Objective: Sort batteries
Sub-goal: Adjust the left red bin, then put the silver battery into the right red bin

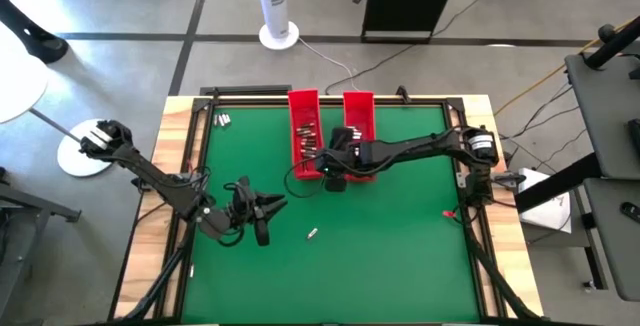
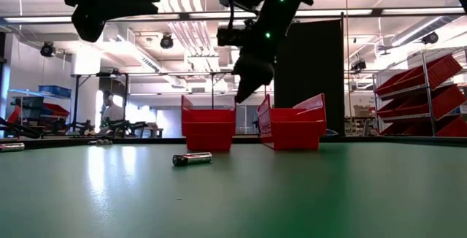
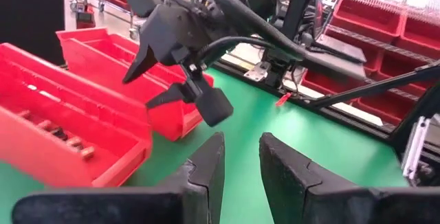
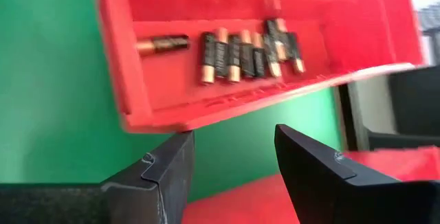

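1. While its fingers [image 4: 306,176] stand apart and empty, the right gripper [image 1: 330,166] hangs just beside the left red tray [image 1: 305,106].
2. Black-and-copper batteries [image 4: 240,56] lie side by side inside that smooth plastic tray.
3. Several batteries lie loose on the green mat [image 1: 400,246].
4. The left gripper [image 1: 262,216], fingers slightly parted, holds nothing.
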`<move>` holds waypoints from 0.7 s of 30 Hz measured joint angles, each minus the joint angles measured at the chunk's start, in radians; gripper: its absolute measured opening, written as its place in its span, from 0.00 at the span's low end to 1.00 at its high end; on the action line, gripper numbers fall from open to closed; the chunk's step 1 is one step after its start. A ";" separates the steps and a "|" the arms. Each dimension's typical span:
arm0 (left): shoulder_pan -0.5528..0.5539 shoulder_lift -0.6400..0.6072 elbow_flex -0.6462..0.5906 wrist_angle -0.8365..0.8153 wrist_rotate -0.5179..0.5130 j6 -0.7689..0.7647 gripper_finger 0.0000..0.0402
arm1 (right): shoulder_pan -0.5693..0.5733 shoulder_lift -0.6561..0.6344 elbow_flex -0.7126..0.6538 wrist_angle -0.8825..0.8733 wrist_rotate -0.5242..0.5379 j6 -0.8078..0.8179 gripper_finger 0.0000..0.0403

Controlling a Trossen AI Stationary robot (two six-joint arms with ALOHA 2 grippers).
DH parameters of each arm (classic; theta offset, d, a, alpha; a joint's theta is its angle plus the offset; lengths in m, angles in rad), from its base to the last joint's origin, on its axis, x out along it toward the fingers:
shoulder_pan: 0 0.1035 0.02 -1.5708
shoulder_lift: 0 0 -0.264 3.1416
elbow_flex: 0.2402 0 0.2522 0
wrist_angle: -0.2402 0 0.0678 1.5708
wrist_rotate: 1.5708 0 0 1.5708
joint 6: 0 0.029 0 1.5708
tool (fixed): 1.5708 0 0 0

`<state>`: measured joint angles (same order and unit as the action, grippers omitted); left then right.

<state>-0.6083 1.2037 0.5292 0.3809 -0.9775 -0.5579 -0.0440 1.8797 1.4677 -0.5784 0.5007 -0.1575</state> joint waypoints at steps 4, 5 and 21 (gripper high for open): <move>-0.001 0.000 0.013 0.000 0.000 0.027 0.18 | 0.005 -0.002 0.000 0.029 -0.066 0.009 0.48; -0.002 0.000 0.015 0.001 -0.001 0.034 0.18 | 0.006 -0.002 0.000 0.032 -0.066 0.009 0.48; -0.033 -0.008 0.014 0.002 -0.008 0.070 0.18 | 0.121 -0.089 -0.003 0.129 -0.333 0.013 0.49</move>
<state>-0.6411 1.1953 0.5430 0.3825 -0.9859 -0.4883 0.0769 1.7903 1.4649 -0.4495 0.1676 -0.1445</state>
